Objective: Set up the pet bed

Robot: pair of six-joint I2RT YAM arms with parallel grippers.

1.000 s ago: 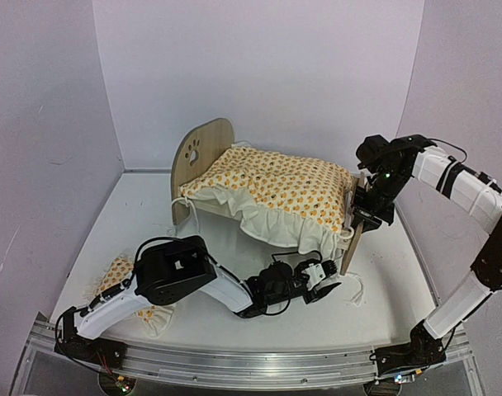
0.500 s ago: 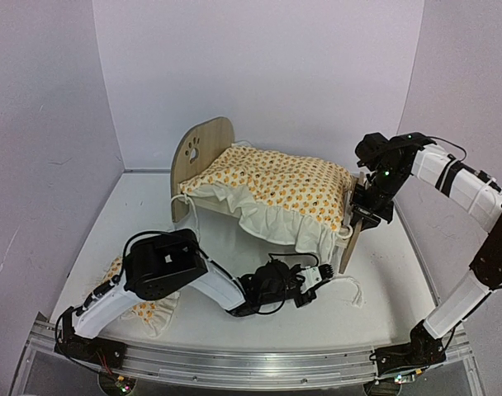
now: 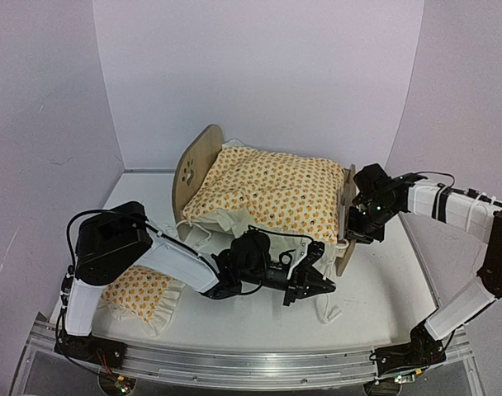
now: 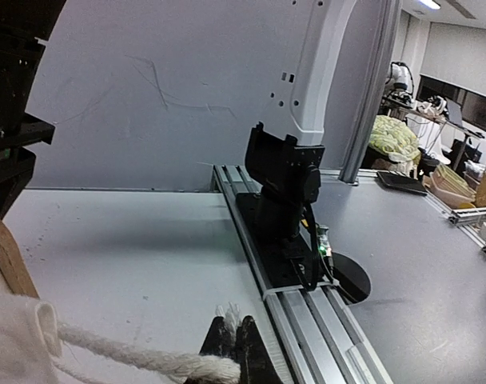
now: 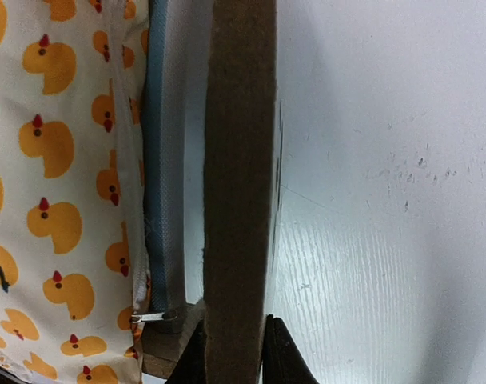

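Observation:
The pet bed (image 3: 197,161) stands mid-table, a light plywood frame with a paw cutout in its rounded headboard. An orange duck-print blanket (image 3: 272,194) covers its top. My right gripper (image 3: 358,229) is shut on the low footboard (image 3: 347,206). In the right wrist view the footboard's edge (image 5: 237,184) runs between the two fingers of that gripper (image 5: 233,346), beside the mattress's blue edge (image 5: 157,160). My left gripper (image 3: 321,285) is raised in front of the bed, shut on the blanket's white cord (image 4: 131,356). The cord's frayed end (image 4: 229,314) sticks out past this gripper (image 4: 232,340).
A small ruffled pillow (image 3: 139,289) in the same print lies at the front left, by the left arm's base. The cord's loose tail (image 3: 329,312) trails on the table near the front. The metal rail (image 3: 251,367) runs along the near edge. Purple walls enclose the table.
My left gripper has closed on the white cord. The right gripper has dropped lower and leftward with the footboard, and the bed's top now faces the camera more. The left arm swung left, uncovering the pillow.

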